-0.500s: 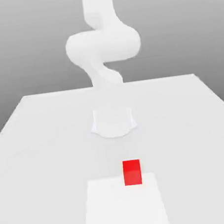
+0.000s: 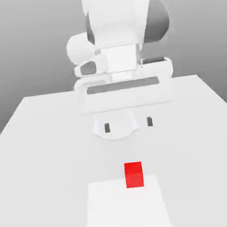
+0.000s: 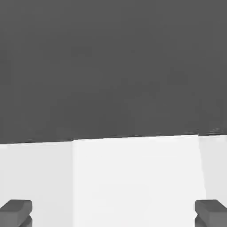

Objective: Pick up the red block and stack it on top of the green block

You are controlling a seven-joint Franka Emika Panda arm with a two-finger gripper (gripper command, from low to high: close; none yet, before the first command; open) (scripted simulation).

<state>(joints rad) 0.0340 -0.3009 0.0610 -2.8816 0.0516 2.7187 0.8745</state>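
Arm: the white arm now looms large toward the camera; half a second ago it stood folded farther back.
Gripper: the gripper hangs above the table, fingers spread wide with nothing between them.
Red block: the red block sits unmoved at the far edge of the pale square patch, nearer the camera than the gripper, apart from it.
Hand view: both dark fingertips frame the pale surface.

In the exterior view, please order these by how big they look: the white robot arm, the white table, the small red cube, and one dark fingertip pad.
1. White table
2. White robot arm, though it stands nearer the camera's centre, so true size is unsure
3. Small bright red cube
4. Dark fingertip pad
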